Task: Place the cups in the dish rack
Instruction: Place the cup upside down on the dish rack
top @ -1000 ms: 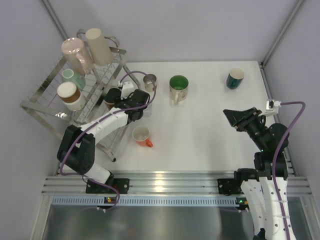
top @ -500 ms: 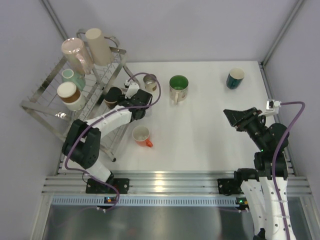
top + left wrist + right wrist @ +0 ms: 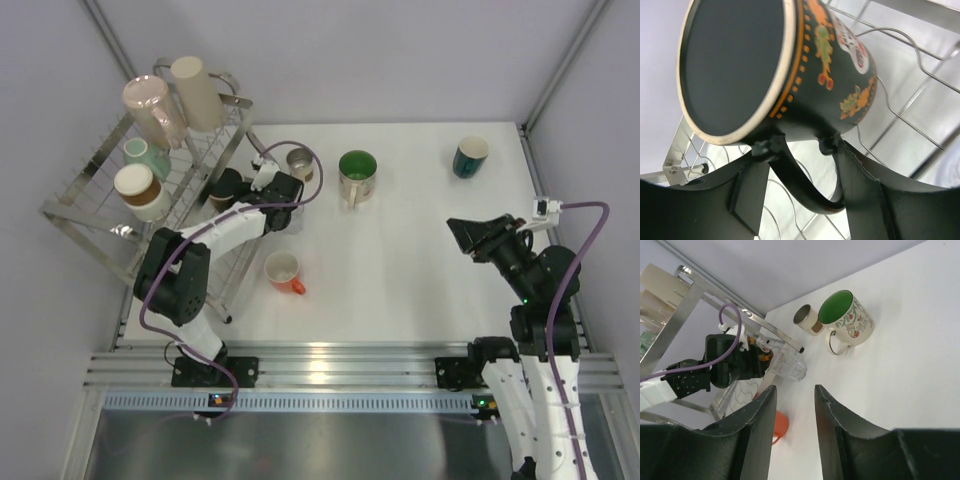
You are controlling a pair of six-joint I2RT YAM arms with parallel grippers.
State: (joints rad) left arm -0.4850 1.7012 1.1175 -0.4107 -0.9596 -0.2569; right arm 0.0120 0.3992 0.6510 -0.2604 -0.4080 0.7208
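Note:
My left gripper is part closed on the handle of a black cup with orange and green patterns. It holds that cup on its side over the right edge of the wire dish rack. The rack carries a pink cup, a beige one, a teal one and a brown-banded one. On the table are a steel cup, a green-inside mug, a dark teal cup, an orange-handled cup and a clear glass. My right gripper hovers open at the right, holding nothing.
Rack wires run close under and behind the held cup. The clear glass stands upright right by the rack's foot, under my left wrist. Grey walls close in the table on the left, back and right.
My left gripper has carried the black cup a little farther back along the rack's right edge, and its elbow has swung right. The right arm has stayed put.

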